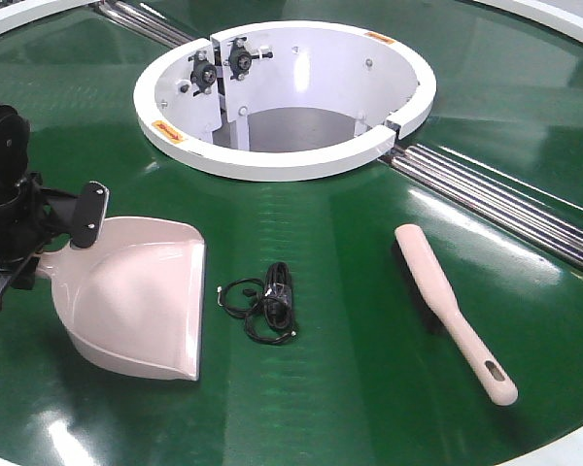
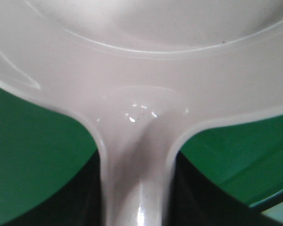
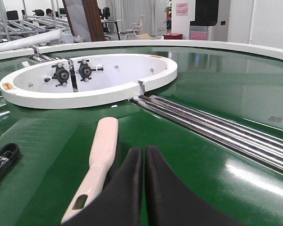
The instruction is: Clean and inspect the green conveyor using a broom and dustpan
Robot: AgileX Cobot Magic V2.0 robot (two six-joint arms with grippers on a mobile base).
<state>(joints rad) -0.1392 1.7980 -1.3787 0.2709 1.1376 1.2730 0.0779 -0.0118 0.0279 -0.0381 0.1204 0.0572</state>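
The pale pink dustpan (image 1: 136,296) lies on the green conveyor (image 1: 369,388) at the left, mouth facing right. My left gripper (image 1: 53,228) is shut on its handle; in the left wrist view the handle (image 2: 137,188) runs between two dark fingers (image 2: 85,202). The broom (image 1: 452,311) lies flat at the right, its slotted handle end nearest the front edge. In the right wrist view my right gripper (image 3: 144,155) hovers just right of the broom (image 3: 101,160), its black fingers pressed together with nothing between them. The right gripper does not show in the front view.
A coiled black cable (image 1: 267,301) lies on the belt between dustpan and broom. The white round hub (image 1: 272,160) stands behind them. Chrome roller strips (image 1: 505,204) run from the hub toward the right edge.
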